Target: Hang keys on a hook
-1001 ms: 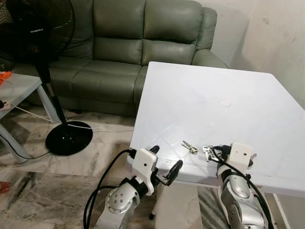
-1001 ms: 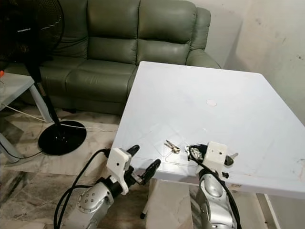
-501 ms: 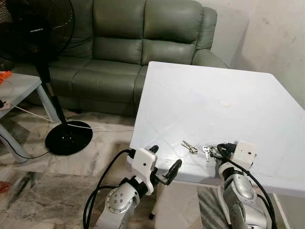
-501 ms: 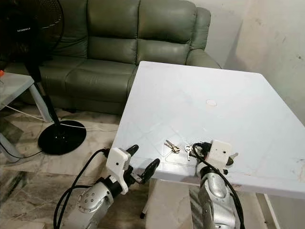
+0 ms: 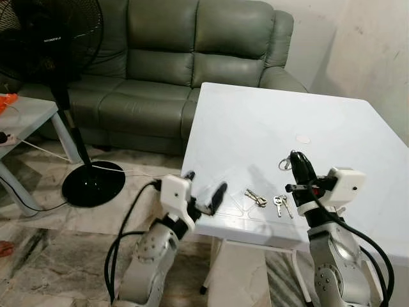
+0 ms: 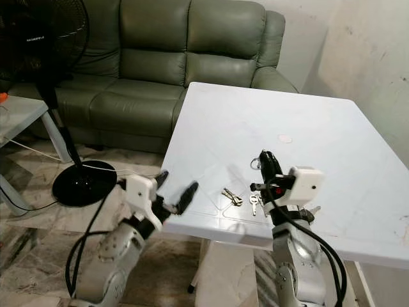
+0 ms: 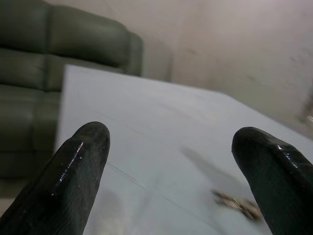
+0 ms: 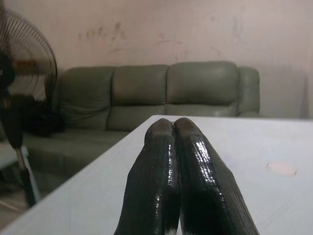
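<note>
Holding the right claw [image 5: 297,161] up above the counter [image 5: 255,115], near its front edge, both black fingers pressed tight together and pointing towards the sofa [image 5: 192,57]. Showing a small metal ring [image 5: 284,164] right beside those closed fingers, on the robot's left of them; not possible to tell whether pinched or merely sitting behind. Seeing nothing between the tips in the right wrist view.

Keeping the left claw [image 5: 205,182] at the counter's near left edge, fingers spread wide, gripping nothing. Looking along the white top from the left wrist view, with a blurred bunch of keys [image 7: 237,203] lying ahead, nearer one finger.

Lying flat on the counter near the front edge: that bunch of keys [image 5: 255,197], between the two claws, and a second pair of keys [image 5: 281,204] just beside it, under the raised right claw. Resting farther back on the top, a pale round spot [image 5: 301,138].

Standing beyond the counter, the green sofa against the wall; on the robot's left, a black fan [image 5: 51,38] on the tiled floor [image 5: 38,256], beside a small table [image 5: 25,115].
</note>
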{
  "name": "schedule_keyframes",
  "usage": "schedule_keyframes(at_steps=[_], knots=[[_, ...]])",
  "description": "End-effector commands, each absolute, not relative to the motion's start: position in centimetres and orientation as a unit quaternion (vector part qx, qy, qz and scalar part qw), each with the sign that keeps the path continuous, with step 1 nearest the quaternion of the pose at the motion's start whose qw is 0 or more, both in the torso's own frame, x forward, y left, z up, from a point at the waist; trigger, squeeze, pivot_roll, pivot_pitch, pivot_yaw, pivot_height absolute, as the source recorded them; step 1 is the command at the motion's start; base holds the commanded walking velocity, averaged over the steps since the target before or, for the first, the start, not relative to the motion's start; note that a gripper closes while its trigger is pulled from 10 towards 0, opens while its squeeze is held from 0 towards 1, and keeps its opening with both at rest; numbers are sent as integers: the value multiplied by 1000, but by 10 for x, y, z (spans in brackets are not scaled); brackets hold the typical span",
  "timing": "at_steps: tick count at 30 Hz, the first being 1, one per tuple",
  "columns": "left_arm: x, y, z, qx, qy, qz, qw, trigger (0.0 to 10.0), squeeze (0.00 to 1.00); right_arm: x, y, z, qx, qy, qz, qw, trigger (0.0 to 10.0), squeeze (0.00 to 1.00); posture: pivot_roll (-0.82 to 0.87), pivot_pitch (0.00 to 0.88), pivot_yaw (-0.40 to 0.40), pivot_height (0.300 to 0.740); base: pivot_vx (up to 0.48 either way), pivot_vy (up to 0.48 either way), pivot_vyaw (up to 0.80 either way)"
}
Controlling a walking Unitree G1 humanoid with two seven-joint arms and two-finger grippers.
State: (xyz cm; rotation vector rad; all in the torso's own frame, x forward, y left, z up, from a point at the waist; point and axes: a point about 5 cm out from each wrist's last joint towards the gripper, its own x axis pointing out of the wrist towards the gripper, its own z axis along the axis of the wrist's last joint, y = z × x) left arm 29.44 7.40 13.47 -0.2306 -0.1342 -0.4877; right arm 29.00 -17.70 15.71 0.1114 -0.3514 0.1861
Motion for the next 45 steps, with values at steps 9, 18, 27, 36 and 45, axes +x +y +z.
schedule_keyframes(at_steps=[9, 18, 27, 36, 45], knots=[[316, 121, 149, -106, -98, -118, 982, 10000, 0, 296, -175, 147, 6, -124, 67, 990, 10000, 0, -2, 0, -59, 740, 0, 0, 0], [327, 133, 151, -86, -94, -93, 987, 10000, 0, 298, -173, 145, 6, -112, 52, 992, 10000, 0, -4, 0, -47, 740, 0, 0, -640], [336, 135, 162, -79, -119, -96, 985, 10000, 0, 304, -168, 147, -4, -113, 56, 992, 10000, 0, 0, 0, -43, 740, 0, 0, -644], [340, 134, 161, -59, -114, -101, 987, 10000, 0, 305, -162, 145, -2, -105, 69, 992, 10000, 0, 0, 0, -40, 740, 0, 0, -647], [341, 138, 157, -104, -104, -76, 986, 10000, 0, 303, -163, 143, 2, -99, 65, 993, 10000, 0, -4, 2, -39, 740, 0, -248, -644]])
